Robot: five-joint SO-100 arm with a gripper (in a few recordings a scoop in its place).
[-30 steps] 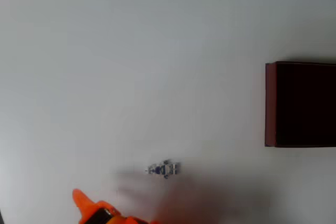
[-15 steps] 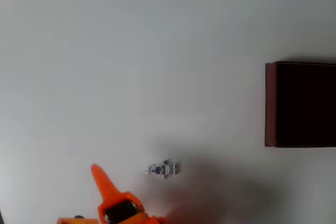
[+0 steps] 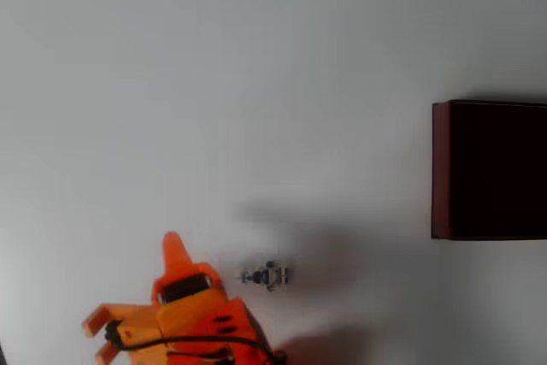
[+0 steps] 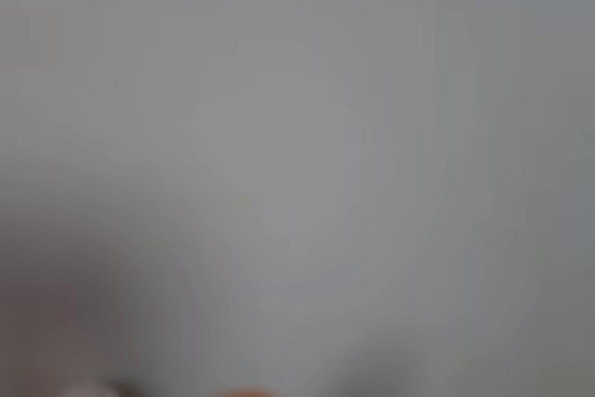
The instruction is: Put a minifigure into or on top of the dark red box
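Overhead, we note the orange gripper [image 3: 173, 250] low in the frame, left of centre, its one visible pointed finger aimed toward the top edge. We see only that single tip; the second finger is hidden under the orange body, so we cannot tell whether the jaws are parted or closed. Nothing sits in its grasp as far as we can see.

The minifigure [image 3: 266, 276] lies on its side on the white table [image 3: 214, 83], just right of the gripper's body and apart from it, in the lower middle of the frame. It is small and pale with dark details.

The dark red box [image 3: 440, 168] sits at the right edge, mid-height, cut off by the frame; its maroon wall faces left and its inside is nearly black. It is well apart from both the minifigure and the gripper.

Wrist view: we get blurred grey-white surface, with a faint orange smudge at the bottom edge.
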